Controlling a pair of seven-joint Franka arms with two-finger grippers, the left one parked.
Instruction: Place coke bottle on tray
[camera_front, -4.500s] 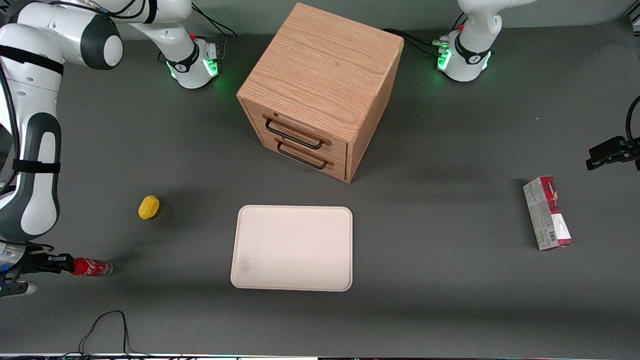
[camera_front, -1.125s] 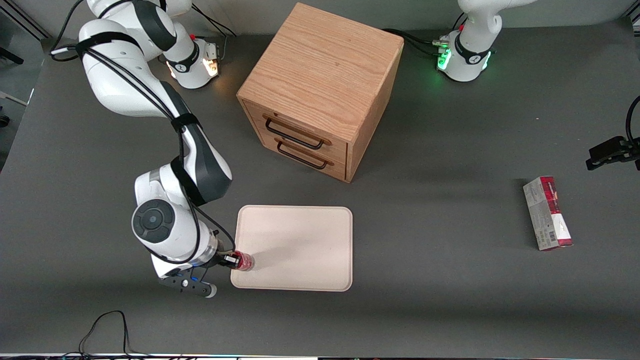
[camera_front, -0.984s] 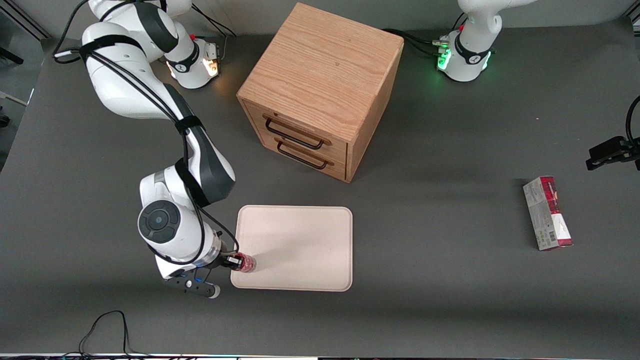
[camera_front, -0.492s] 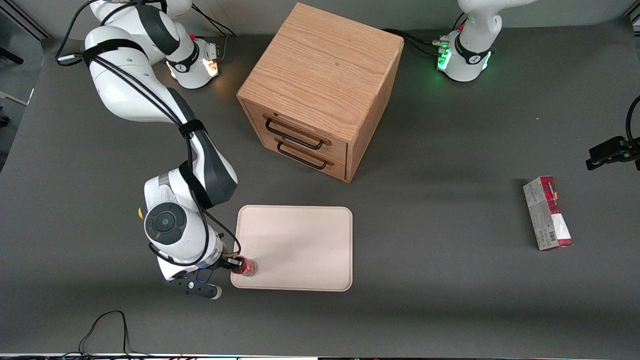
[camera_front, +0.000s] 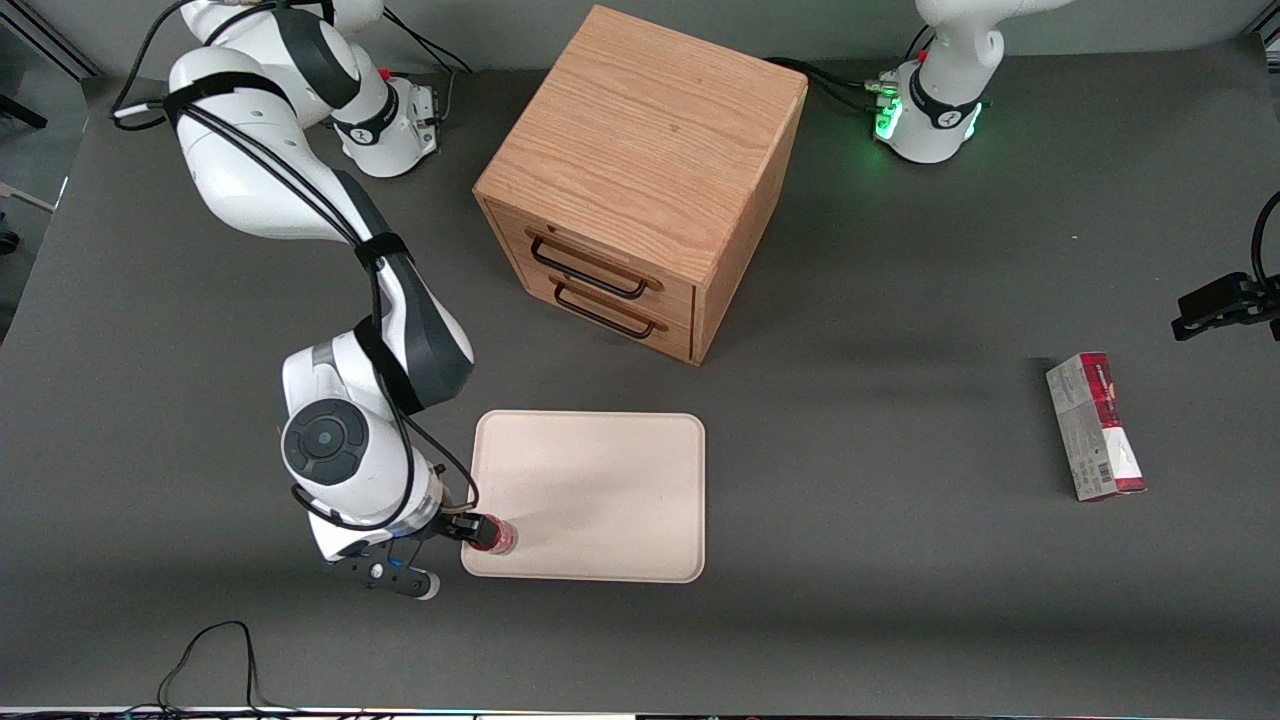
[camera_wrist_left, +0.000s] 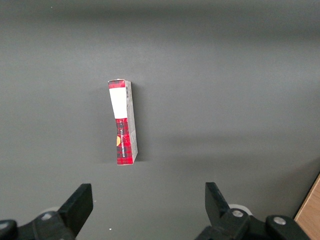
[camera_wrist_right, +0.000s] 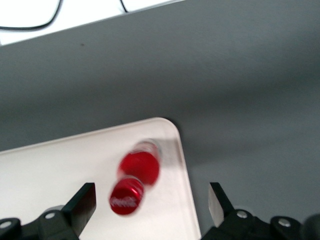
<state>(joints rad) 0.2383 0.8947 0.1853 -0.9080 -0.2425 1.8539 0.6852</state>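
— Looking from the front, where is the coke bottle (camera_front: 497, 535) now?
— It stands on the tray (camera_front: 600, 470), in the corner nearest the camera at the working arm's end. The gripper (camera_front: 470, 527) is just above that corner, right beside the bottle.
— Do the fingers hold it?
— From the front I cannot tell. In the right wrist view the fingers (camera_wrist_right: 85, 201) are spread wide, with the bottle (camera_wrist_right: 132, 182) between them and touching neither. It looks upright, a little blurred, and close to the tray's rounded rim (camera_wrist_right: 172, 131).
— What else is on the table (camera_front: 900, 560)?
— A wooden drawer cabinet (camera_front: 640, 180) farther from the camera than the tray, and a red-and-grey carton (camera_front: 1095, 425) toward the parked arm's end. The left wrist view shows that carton (camera_wrist_left: 123, 122), lying flat, and a corner of the cabinet.
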